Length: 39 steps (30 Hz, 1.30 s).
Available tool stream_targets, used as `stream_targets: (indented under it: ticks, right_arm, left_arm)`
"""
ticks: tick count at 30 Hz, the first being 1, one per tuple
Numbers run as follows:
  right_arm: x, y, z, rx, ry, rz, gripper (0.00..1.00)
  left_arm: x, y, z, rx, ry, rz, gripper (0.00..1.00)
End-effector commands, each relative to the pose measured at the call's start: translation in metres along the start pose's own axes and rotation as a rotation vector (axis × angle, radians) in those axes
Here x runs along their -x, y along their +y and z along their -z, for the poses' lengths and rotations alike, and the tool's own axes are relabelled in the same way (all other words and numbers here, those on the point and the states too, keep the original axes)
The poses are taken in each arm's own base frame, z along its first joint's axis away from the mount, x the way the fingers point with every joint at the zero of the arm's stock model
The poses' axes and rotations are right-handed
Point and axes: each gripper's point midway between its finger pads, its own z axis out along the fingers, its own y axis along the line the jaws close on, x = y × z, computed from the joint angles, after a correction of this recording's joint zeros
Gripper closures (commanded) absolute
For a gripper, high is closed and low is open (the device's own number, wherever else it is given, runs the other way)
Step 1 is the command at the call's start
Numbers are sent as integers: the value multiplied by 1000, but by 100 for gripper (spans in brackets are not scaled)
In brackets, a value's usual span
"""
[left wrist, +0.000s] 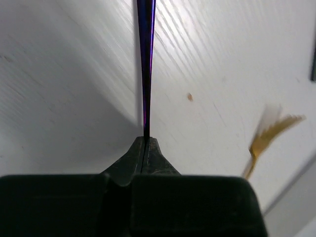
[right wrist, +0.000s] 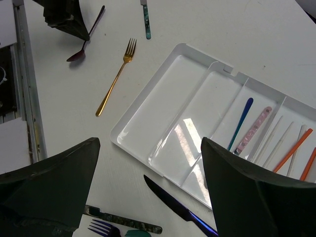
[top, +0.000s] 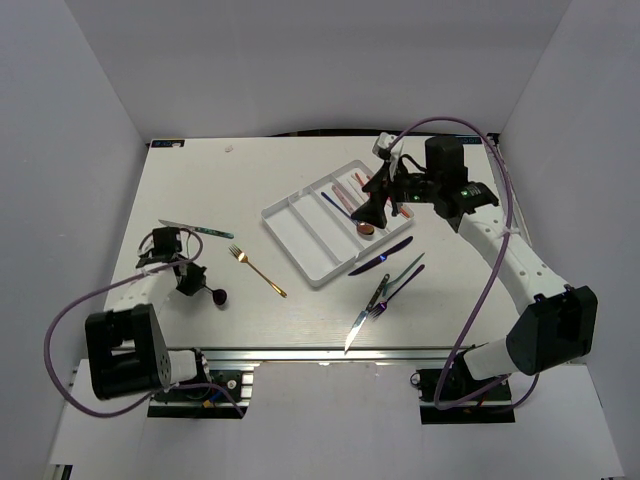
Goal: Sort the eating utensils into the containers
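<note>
My left gripper [top: 197, 283] [left wrist: 146, 138] is shut on the thin purple-blue handle of a spoon [left wrist: 146, 59], low over the table at the left. The spoon's dark red bowl [top: 220, 297] [right wrist: 76, 55] points right and a little toward the near edge. My right gripper [top: 372, 212] [right wrist: 150, 143] hangs open above the white tray [top: 300, 240] [right wrist: 148, 113], holding nothing. In the tray's far compartments lie a blue utensil [right wrist: 240, 123], a pink-handled one [right wrist: 253, 131] and orange chopsticks [right wrist: 292, 150]. The two near compartments hold nothing.
A gold fork [top: 258, 270] [right wrist: 116, 76] [left wrist: 269, 136] lies between the left gripper and the tray. A teal-handled knife [top: 195, 228] lies behind the left gripper. Right of the tray lie a purple knife [top: 380, 258] [right wrist: 180, 210], a purple fork [top: 395, 292] and a silver knife [top: 360, 325].
</note>
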Motion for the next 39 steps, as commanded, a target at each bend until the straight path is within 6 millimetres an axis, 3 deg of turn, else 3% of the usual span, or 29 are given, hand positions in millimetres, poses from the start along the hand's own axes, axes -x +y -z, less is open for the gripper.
stream_targets:
  ticks: [1,7,10,11,12,13,14,16,17,19,20,22,27,29,30,32,36,37,39]
  right_arm:
    - [2,-6,1,3,-20,-2,11]
    - [2,-13,9,-14,-26,-14,11]
    - [4,-16,15,-28,-35,-14,11]
    - [7,-16,18,-28,-44,-11,11]
    - [8,-21,24,-44,-50,-15,11]
    - [7,-23,27,-50,-53,-24,11]
    - [8,-25,30,-55,-60,-27,11]
    - [10,-30,40,-71,-78,-40,11]
    - [12,-30,44,-68,-87,-41,11]
    - [12,-36,52,-86,-100,-46,11]
    - [10,-37,53,-85,-100,-57,11]
    - [11,-38,56,-87,-108,-56,11]
    - [8,-40,58,-89,-110,-74,11]
    - [7,-41,58,-89,-112,-74,11]
    - [6,-41,57,-89,-110,-77,11]
    - [5,-43,57,-91,-109,-77,11]
    - [1,-44,55,-89,-104,-86,11]
    - [1,-44,55,-91,-104,-88,11]
    - [-1,-46,54,-90,-102,-89,11]
  left_arm:
    - [6,-35,32,-226,-36,-25,100]
    - [3,-95,98,-540,-52,-113,100]
    - [-19,-131,121,-683,-4,-141,100]
    - [-39,-153,134,-768,18,-200,100]
    - [-46,-165,140,-799,30,-193,100]
    - [-55,-179,138,-817,48,-200,100]
    - [-77,-192,145,-846,86,-241,100]
    - [-86,-222,145,-863,73,-268,100]
    - [-105,-233,150,-882,95,-299,100]
    - [-109,-263,163,-930,63,-308,100]
    - [-130,-271,151,-905,97,-338,100]
    - [-139,-294,152,-930,94,-342,100]
    - [-181,-351,127,-917,139,-383,100]
    - [-187,-372,129,-930,127,-379,100]
    - [-194,-375,111,-899,138,-373,100]
    - [-194,-389,98,-866,108,-355,100]
    - [-193,-406,87,-840,95,-279,100]
    - [-197,-402,73,-791,112,-263,100]
    - [-198,-408,70,-778,102,-243,100]
